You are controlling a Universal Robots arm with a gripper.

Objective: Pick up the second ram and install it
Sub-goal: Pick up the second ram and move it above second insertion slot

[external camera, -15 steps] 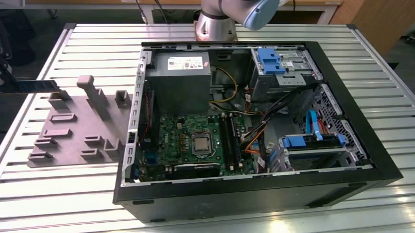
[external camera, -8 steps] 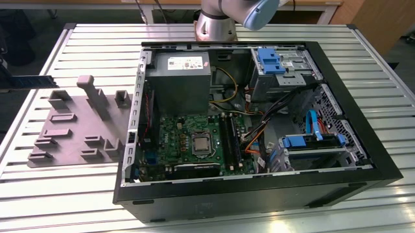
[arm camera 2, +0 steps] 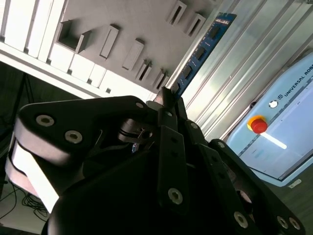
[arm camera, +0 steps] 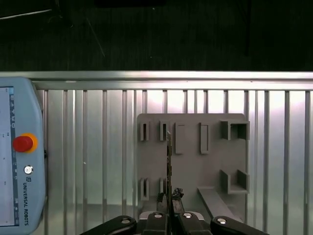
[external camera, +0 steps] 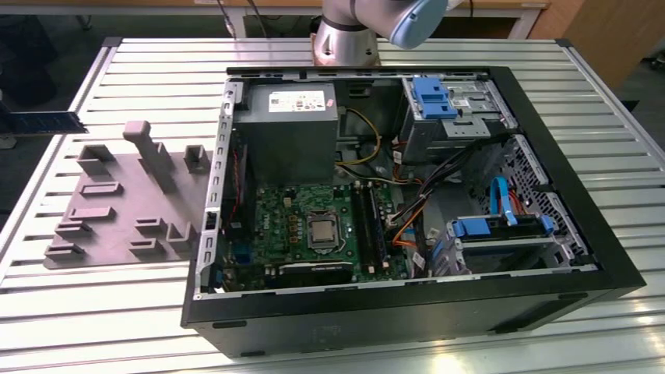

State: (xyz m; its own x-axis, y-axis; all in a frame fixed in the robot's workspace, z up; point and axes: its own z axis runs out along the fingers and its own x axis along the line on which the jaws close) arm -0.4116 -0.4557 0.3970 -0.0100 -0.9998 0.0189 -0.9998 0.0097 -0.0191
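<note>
Black gripper (arm camera: pixel 169 199) fingers are clenched on one end of the second ram (arm camera 2: pixel 200 49), held edge-on with the grey holder plate (arm camera: pixel 195 161) beyond it. I judge your pickup done and the carry in hand. Farther right, in the open case (external camera: pixel 416 312), seating calls for squaring the stick to the motherboard's black slots (external camera: pixel 369 218)

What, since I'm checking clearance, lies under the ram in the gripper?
Below the second ram in the gripper lies the grey holder plate, on the slatted table. The strip of plate right behind the stick is covered.
</note>
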